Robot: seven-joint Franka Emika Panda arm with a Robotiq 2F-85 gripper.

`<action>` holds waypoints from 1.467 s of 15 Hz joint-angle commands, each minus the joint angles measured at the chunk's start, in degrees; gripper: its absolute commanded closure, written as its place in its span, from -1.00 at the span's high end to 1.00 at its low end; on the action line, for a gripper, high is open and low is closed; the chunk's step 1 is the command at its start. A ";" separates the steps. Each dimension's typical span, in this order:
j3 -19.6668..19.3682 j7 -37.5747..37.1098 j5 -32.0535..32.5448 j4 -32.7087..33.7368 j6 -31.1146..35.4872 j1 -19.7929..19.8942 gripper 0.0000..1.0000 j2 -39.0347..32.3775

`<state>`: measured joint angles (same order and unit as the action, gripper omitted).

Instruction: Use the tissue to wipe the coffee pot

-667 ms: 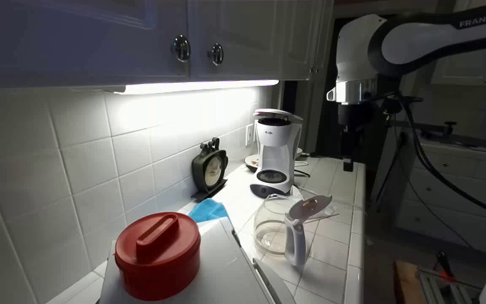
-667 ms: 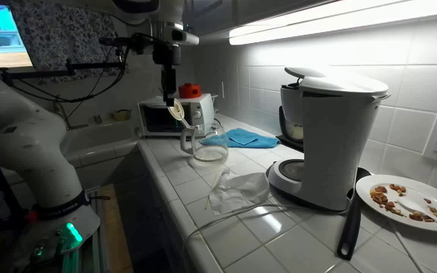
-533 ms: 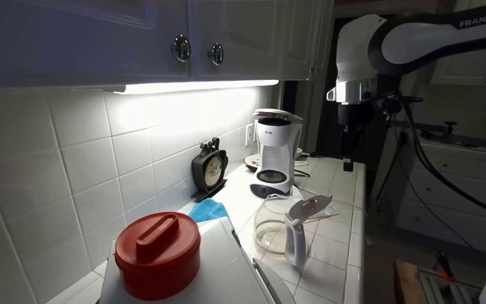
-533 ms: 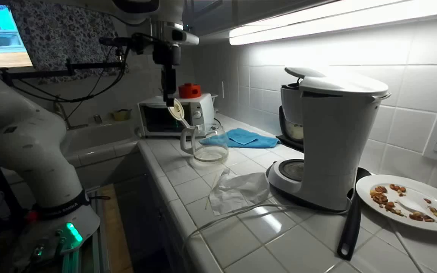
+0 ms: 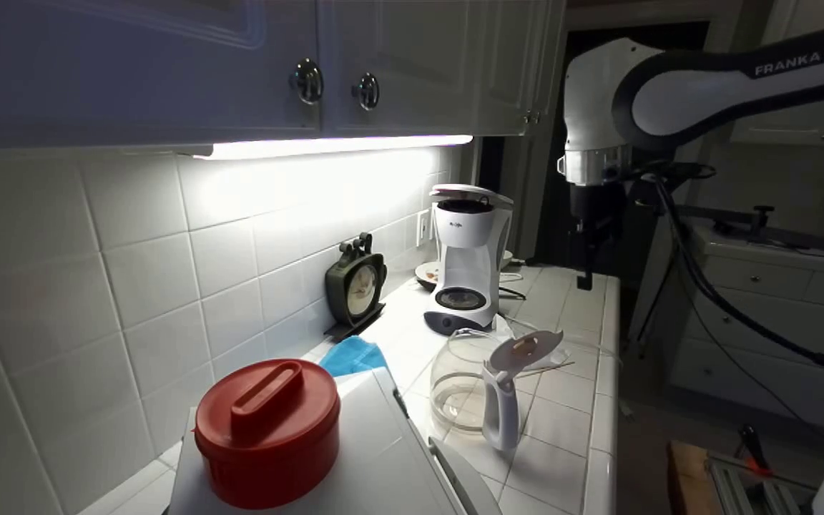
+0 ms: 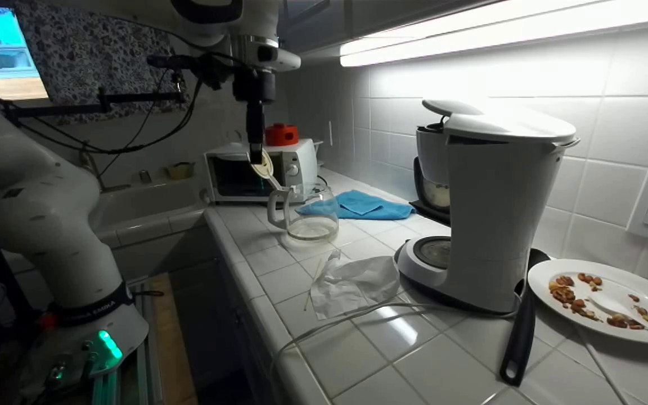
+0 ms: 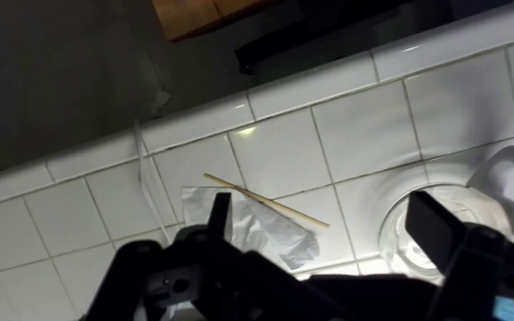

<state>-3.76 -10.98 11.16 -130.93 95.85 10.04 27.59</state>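
Wrist view: on the tiled counter (image 7: 279, 156), the glass coffee pot (image 7: 480, 207) stands, probably slick and fragile. My gripper (image 7: 324, 218) hangs above, wide and empty. Near the coffee pot lies the tissue (image 7: 261, 236), likely light and limp; I'd pinch a raised fold.

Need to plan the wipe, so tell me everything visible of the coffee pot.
The coffee pot is a round, clear carafe, apparently glass, with a pale, plastic-looking handle and an open lid tilted up from the handle's top. It stands upright on the tiled counter between the toaster oven and the coffee machine. Only the counter visibly touches it; any contents are unclear.
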 commanded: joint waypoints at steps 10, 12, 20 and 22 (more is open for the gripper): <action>-4.64 -2.45 -0.34 -9.03 25.42 3.51 1.00 -3.10; -4.20 -2.54 -0.29 -8.88 25.38 3.41 1.00 -3.08; -9.38 5.54 -6.32 -15.02 46.18 2.23 1.00 -4.99; -9.81 5.85 -8.65 -15.30 46.54 2.66 1.00 -6.56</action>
<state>-12.49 -7.07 6.50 -145.55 140.45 12.72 23.06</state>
